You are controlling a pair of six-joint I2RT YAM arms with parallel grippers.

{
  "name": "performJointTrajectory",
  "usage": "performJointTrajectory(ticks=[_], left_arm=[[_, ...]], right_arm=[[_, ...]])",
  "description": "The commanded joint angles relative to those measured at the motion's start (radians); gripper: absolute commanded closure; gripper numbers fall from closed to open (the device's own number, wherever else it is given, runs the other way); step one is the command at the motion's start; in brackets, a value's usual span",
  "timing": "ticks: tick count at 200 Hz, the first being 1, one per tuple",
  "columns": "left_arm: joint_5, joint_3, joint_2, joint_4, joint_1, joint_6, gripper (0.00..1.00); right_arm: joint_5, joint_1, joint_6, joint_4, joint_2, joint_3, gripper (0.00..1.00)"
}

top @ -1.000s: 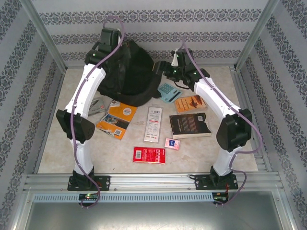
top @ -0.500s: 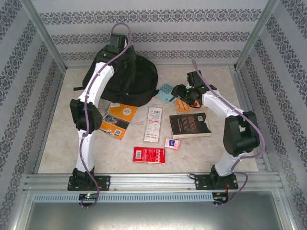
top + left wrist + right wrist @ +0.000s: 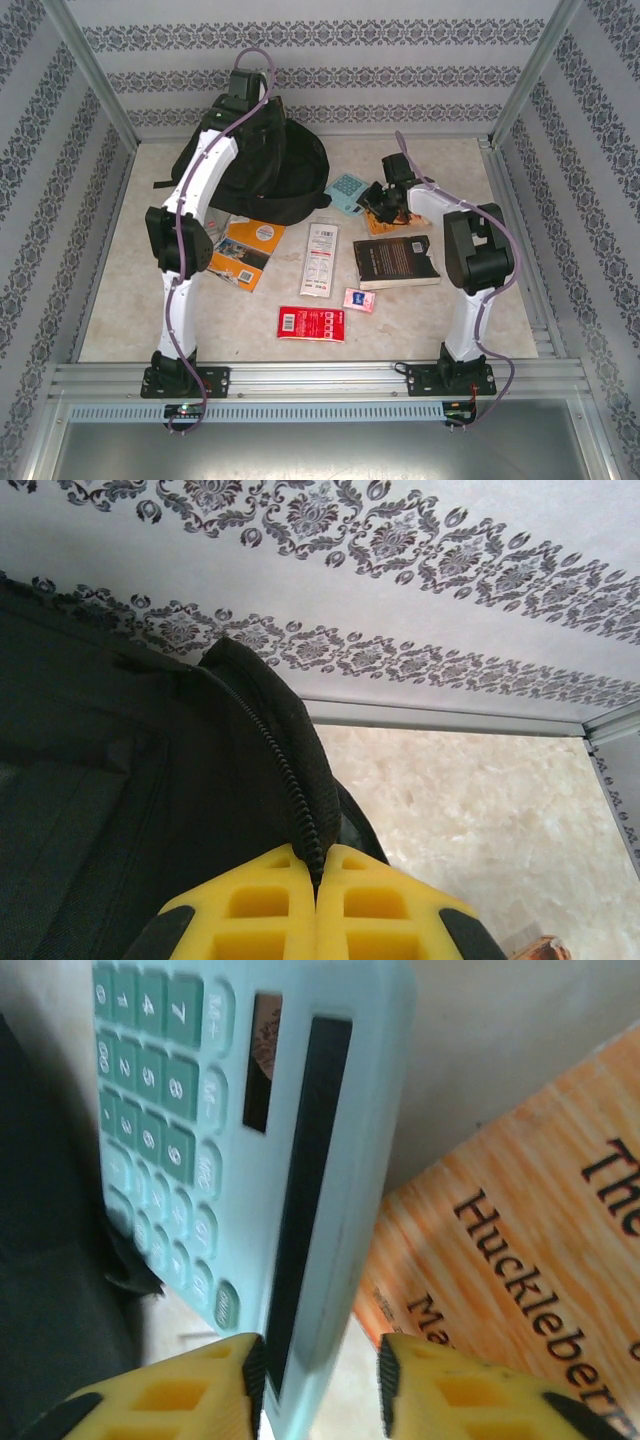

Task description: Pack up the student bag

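So the left gripper (image 3: 317,880) pinched the zipper edge of the student bag (image 3: 100,780); the right gripper (image 3: 320,1360) straddled the calculator (image 3: 200,1110), jaws not clamped yet. Needed a square squeeze, clear of the book (image 3: 520,1240).

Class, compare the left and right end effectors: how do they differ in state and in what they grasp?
The left end effector is shut, pinching the zipper edge of the student bag; the right end effector is open, fingers straddling an edge of the teal calculator. The left is at the bag's top; the right is beside the orange book. Both have yellow fingers.
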Motion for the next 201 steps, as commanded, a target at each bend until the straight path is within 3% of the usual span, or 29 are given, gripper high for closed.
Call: performJointTrajectory(ticks=[1, 33, 93, 102, 115, 121, 160, 201], left_arm=[[0.032, 0.006, -0.096, 0.042, 0.003, 0.022, 1.00], [0.065, -0.009, -0.122, 0.038, 0.002, 0.011, 1.00], [0.075, -0.022, -0.171, -0.006, -0.003, 0.025, 1.00], [0.070, -0.023, -0.178, -0.009, -0.004, 0.029, 1.00], [0.056, -0.025, -0.188, -0.014, -0.005, 0.035, 1.00], [0.047, -0.026, -0.192, -0.020, -0.004, 0.040, 1.00], [-0.001, -0.033, -0.213, -0.044, -0.002, 0.061, 1.00], [0.006, -0.043, -0.232, -0.044, 0.009, 0.055, 1.00]], right_arm=[[0.008, -0.017, 0.013, 0.020, 0.024, 0.053, 0.71], [0.001, -0.023, 0.003, 0.012, 0.048, 0.094, 0.95], [0.042, -0.031, -0.033, 0.000, -0.074, 0.047, 1.00], [0.035, -0.034, -0.042, -0.005, -0.080, 0.049, 0.91], [0.026, -0.036, -0.051, -0.011, -0.079, 0.053, 0.64], [0.022, -0.037, -0.051, -0.013, -0.075, 0.053, 0.60], [-0.021, -0.043, -0.030, 0.008, 0.010, 0.100, 0.52], [-0.032, -0.051, -0.034, 0.010, 0.111, 0.188, 0.53]])
